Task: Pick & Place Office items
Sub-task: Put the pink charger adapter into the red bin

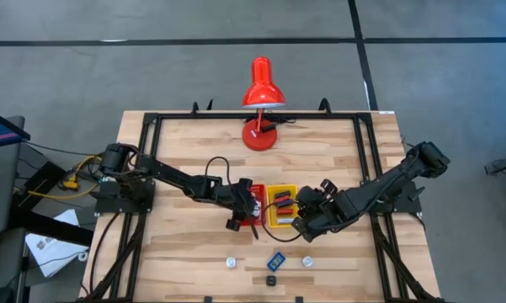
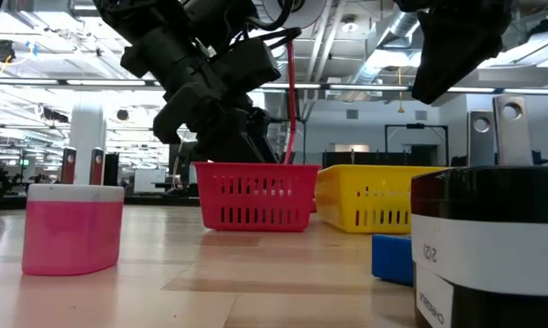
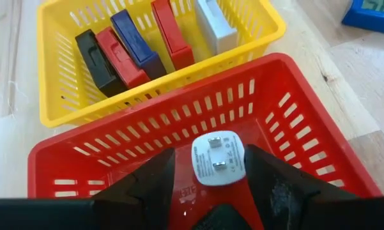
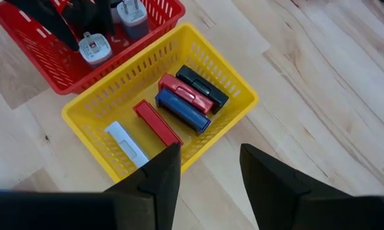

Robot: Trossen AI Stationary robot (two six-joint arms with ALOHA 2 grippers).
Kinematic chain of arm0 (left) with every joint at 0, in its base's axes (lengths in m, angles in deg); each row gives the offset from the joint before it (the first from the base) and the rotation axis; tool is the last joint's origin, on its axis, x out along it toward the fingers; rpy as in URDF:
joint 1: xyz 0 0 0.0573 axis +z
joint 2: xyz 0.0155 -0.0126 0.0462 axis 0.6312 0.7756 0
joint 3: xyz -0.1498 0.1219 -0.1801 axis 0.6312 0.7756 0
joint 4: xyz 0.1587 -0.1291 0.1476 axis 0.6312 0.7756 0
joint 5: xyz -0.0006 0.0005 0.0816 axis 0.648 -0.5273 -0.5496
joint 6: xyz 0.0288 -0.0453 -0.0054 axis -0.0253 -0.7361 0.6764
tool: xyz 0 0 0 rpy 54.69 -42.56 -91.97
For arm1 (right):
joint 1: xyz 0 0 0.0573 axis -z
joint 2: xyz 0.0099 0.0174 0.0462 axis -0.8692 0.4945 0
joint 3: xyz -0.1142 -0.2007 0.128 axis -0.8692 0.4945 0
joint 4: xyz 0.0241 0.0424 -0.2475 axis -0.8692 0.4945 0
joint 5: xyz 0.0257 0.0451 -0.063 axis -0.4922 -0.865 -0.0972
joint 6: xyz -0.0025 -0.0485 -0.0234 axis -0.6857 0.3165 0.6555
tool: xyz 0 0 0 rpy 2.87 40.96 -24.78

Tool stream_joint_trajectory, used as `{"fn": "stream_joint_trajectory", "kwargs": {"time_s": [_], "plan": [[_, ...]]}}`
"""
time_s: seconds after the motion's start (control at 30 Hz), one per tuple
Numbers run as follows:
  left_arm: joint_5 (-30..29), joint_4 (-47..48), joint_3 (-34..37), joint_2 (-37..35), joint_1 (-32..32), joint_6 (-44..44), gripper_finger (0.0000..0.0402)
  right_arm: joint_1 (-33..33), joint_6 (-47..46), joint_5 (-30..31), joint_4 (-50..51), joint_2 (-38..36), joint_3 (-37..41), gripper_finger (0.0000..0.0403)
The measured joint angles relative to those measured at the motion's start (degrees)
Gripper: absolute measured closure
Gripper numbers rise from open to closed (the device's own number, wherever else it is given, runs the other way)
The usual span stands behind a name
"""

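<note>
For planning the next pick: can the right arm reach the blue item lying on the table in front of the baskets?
Probably yes: the right gripper hangs open beside the yellow basket, and bare table lies between it and the blue item.

The left gripper [image 3: 207,182] hangs inside the red basket [image 3: 294,128], its dark fingers [image 3: 147,185] spread to either side of a white plug adapter [image 3: 217,158] lying prongs-up on the basket floor. Just beyond stands the yellow basket [image 3: 64,102], touching the red one, holding black, red, blue, red and grey flat blocks [image 3: 135,43] on edge. A blue item [image 3: 374,14] lies on the desk [image 3: 332,57]
</note>
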Motion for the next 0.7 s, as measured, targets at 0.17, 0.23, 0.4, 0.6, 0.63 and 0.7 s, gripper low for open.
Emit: {"fn": "stream_joint_trajectory", "kwargs": {"time_s": [0.17, 0.23, 0.4, 0.6, 0.63, 0.7], "plan": [[0.04, 0.23, 0.0, -1.28, -0.02, 0.28, 0.0218, 0.0, 0.0, 0.0, 0.0, 0.0, 0.0, 0.0249], [0.11, 0.96, 0.0, -3.08, -0.02, 0.32, 0.0218, 0.0, 0.0, -0.02, 0.0, 0.0, 0.0, 0.0249], [0.23, 4.64, -0.04, -10.31, -0.58, 0.2, 0.0218, 0.0, 0.0, -0.02, 0.0, 0.0, 0.0, 0.0249], [8.49, 9.27, -0.09, -15.57, -2.84, -4.51, 0.0209, 0.04, 1.79, 0.04, -0.04, -0.02, 0.0, 0.0249], [8.63, 9.82, -0.07, -15.61, -3.71, -4.61, 0.0202, 0.04, 2.32, 0.04, -0.12, -0.02, 0.0, 0.0249], [8.59, 10.52, -0.02, -15.28, -5.92, -4.65, 0.018, 0.28, 2.81, 0.15, -0.27, -0.02, 0.0, 0.0249]]}}
